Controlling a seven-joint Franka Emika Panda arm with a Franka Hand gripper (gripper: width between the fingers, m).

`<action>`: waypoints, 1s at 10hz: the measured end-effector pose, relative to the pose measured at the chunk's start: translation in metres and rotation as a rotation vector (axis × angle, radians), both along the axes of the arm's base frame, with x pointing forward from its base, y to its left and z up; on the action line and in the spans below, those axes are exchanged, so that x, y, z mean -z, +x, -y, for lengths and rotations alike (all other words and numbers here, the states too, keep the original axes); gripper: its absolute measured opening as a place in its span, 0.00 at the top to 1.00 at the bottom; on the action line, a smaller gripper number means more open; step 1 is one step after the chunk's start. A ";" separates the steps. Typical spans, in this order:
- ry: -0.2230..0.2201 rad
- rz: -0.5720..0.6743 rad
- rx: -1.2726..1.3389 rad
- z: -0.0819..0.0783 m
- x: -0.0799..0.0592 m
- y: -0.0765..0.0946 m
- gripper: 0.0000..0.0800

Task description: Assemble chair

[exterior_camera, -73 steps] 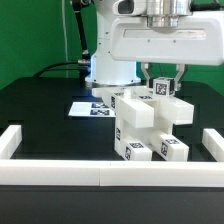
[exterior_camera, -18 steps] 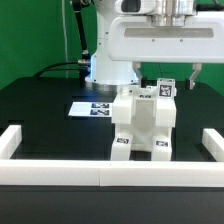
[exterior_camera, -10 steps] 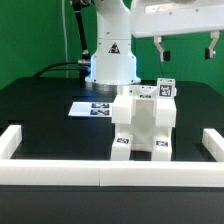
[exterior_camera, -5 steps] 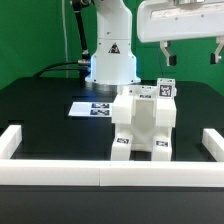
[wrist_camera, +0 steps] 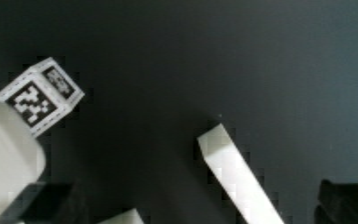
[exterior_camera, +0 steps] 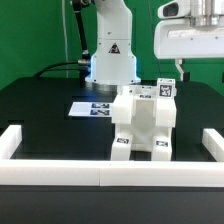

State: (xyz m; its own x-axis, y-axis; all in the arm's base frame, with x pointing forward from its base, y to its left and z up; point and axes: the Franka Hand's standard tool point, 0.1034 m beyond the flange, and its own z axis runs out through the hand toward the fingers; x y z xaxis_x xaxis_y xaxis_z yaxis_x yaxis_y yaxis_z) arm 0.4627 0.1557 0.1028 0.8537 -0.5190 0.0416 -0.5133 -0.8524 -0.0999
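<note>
I see the chair [exterior_camera: 143, 122] lying on the surface [exterior_camera: 45, 120], near the marker board [exterior_camera: 88, 108]. My tool [exterior_camera: 197, 68] hangs released beside the chair — I should retreat without touching it.

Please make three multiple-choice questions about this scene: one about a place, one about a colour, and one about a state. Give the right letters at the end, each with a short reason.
1. Where does the marker board lie?
A. behind the chair, toward the exterior view's left
B. on top of the chair
C. on the front border rail

2. What colour is the chair?
A. green
B. white
C. black

3. What is the state of the end effector?
A. shut on the chair
B. shut on a rail
C. open, holding nothing, up at the exterior view's right

Answers: 1 A, the flat sheet shows on the table behind the chair; 2 B, its blocky parts are white with small black-and-white tags; 3 C, a finger hangs to the right of the chair, touching nothing.
</note>
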 end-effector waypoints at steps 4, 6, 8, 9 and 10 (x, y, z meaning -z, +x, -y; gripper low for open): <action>-0.029 -0.016 -0.036 -0.019 0.027 -0.019 0.19; -0.033 -0.013 -0.043 -0.022 0.030 -0.022 0.19; -0.033 -0.013 -0.042 -0.022 0.030 -0.022 0.19; -0.033 -0.012 -0.038 -0.023 0.031 -0.024 0.19; -0.037 -0.013 -0.047 -0.027 0.035 -0.034 0.19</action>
State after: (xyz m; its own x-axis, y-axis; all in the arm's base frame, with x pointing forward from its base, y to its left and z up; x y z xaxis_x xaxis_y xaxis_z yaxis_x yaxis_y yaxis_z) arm 0.4292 0.1828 0.0673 0.8779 -0.4764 0.0492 -0.4734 -0.8787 -0.0614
